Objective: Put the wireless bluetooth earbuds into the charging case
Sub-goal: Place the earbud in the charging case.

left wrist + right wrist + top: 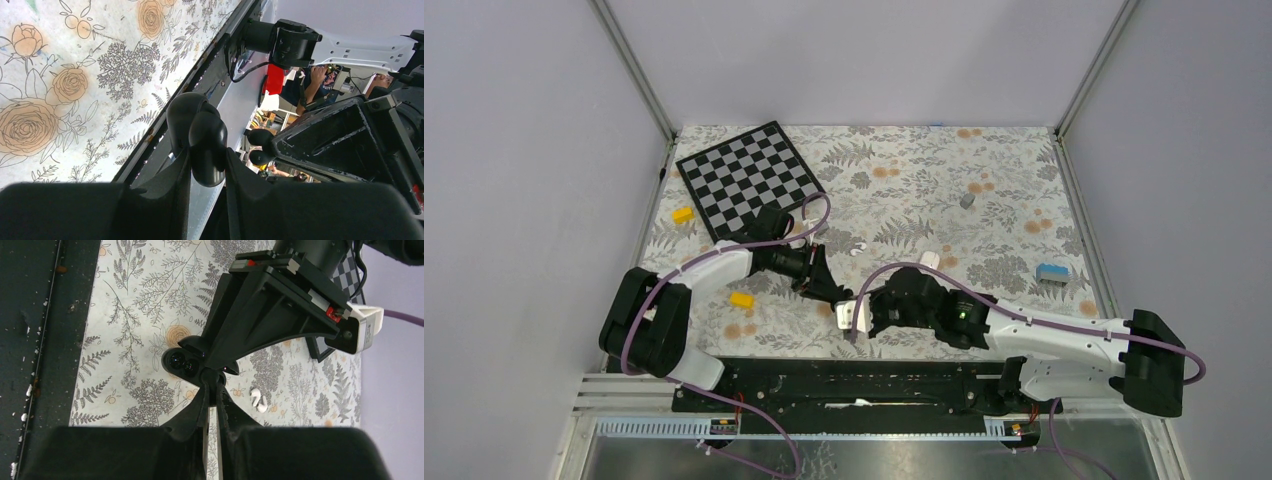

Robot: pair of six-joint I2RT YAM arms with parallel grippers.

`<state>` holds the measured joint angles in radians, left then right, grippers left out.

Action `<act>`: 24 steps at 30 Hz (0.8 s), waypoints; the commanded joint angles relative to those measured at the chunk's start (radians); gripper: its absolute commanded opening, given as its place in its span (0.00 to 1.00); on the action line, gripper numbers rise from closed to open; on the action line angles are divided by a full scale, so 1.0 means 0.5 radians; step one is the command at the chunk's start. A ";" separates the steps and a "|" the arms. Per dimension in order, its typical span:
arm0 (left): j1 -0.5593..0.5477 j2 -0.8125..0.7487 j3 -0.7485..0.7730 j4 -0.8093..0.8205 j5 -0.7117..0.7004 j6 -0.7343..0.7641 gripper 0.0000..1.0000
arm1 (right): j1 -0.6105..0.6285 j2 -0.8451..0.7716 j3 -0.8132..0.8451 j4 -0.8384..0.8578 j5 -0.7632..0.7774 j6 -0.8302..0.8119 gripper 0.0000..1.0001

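My left gripper point(832, 290) is shut on the charging case point(852, 315), held above the table near the front edge. The case looks black from above. In the wrist views it looks dark and glossy point(206, 135), with two round sockets point(181, 362) facing the right wrist camera. My right gripper point(870, 318) meets it from the right, its fingers pinched on a tiny black earbud point(216, 381) right beside the sockets. In the left wrist view, two small black rounded shapes point(259, 139) sit at the right gripper's tip. I cannot tell whether both are earbuds.
A pair of white stemmed earbuds point(856, 250) point(258, 400) and a white pebble point(929, 260) lie just behind the grippers. A checkerboard point(749, 180) lies at the back left, with yellow blocks point(742, 299) near it. A blue block point(1051, 272) and a silver piece point(967, 200) lie to the right.
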<state>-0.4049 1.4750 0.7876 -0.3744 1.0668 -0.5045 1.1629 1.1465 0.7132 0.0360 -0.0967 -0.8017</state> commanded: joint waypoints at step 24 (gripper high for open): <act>-0.009 -0.018 0.073 -0.014 0.092 0.024 0.08 | 0.184 0.204 0.027 0.068 0.084 -0.524 0.00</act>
<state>-0.4061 1.4925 0.7986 -0.3950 1.0721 -0.5045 1.2385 1.2453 0.7132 0.0360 -0.0696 -1.0206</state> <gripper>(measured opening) 0.285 0.113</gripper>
